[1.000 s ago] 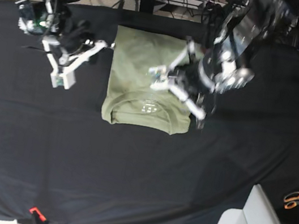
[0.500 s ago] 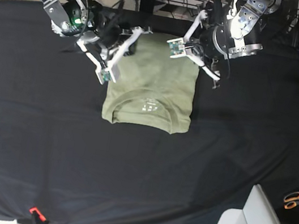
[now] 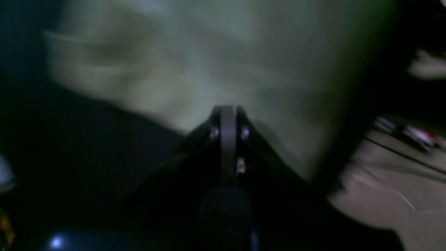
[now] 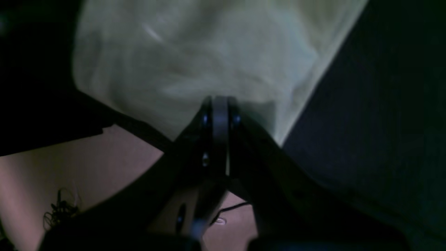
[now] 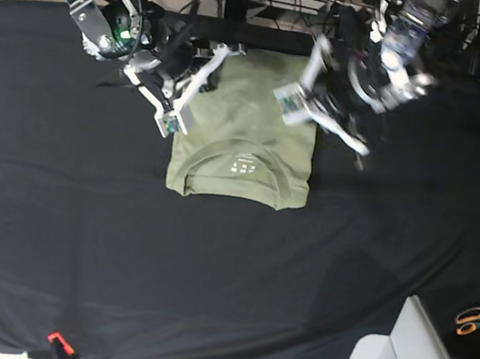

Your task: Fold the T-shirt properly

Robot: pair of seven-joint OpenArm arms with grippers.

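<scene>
Since half a second ago your left arm has swung down and toward the right of the base view, its links now blurred with motion beside the shirt's upper right corner, while your right arm is staying almost where it was at the shirt's upper left corner. The T-shirt (image 5: 246, 134) itself has barely shifted.

You are looking at the T-shirt lying folded into a tall rectangle in the upper middle of the base view, on the black table cloth (image 5: 205, 275), with its collar and small white label toward the lower edge of the fold.

Your left gripper (image 3: 228, 113) is showing in its wrist view as two dark fingers pressed together, tips sitting at the lower edge of the pale green fabric; the picture is blurred, so you cannot tell whether cloth is pinched between them.

Your right gripper (image 4: 216, 101) is likewise closed, its fingers meeting at the edge of the fabric near a corner, and again you cannot tell whether it is holding the cloth.

A pair of orange-handled scissors (image 5: 477, 321) is lying at the right edge of the base view, well apart from the shirt.
</scene>
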